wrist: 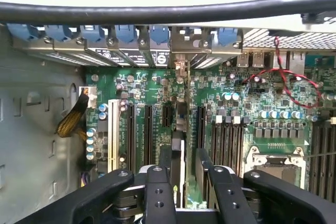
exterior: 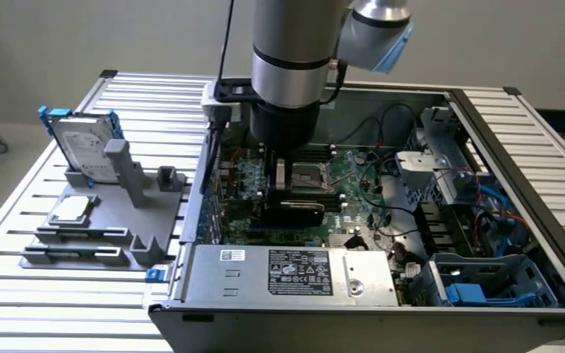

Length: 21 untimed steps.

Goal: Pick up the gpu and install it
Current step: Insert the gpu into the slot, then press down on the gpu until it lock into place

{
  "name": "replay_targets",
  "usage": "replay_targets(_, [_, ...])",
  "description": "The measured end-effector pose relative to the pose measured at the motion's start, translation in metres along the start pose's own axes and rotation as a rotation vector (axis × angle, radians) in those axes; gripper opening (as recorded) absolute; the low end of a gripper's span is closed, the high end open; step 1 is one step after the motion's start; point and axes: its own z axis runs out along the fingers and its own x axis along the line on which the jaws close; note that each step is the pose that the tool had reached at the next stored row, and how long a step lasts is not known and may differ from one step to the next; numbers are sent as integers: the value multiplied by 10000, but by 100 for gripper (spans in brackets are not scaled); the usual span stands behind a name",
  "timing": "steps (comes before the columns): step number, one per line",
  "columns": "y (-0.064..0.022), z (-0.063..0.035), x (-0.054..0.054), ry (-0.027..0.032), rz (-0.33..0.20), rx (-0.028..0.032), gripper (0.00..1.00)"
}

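My pincer (wrist: 185, 156) parted, one finger either side of the gpu (wrist: 181, 103), gap showing, gpu upright in a motherboard (wrist: 241, 93) slot, bracket end against the computer case (wrist: 31, 140) slotted wall

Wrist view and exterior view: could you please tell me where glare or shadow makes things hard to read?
Wrist view: the strip beyond the black cable is blown out to white; the motherboard is evenly lit; the gripper is a dark mass against it. Exterior view: the light is soft and even; the arm shades the board under it, where the gpu reads as a dark patch.
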Motion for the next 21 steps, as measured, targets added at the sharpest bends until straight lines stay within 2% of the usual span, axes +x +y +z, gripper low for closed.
replay_targets(2, [-9,-46,-1,-2,0,-24,31])
replay_targets(4, [-14,-84,-2,-1,2,-46,18])
replay_targets(5, [-16,-94,-2,-1,2,-57,18])
replay_targets(6, [-19,-97,-2,-3,1,-66,12])
replay_targets(7, [-19,-98,-2,-5,2,-80,11])
replay_targets(21, [-19,-100,-2,-3,2,-92,11])
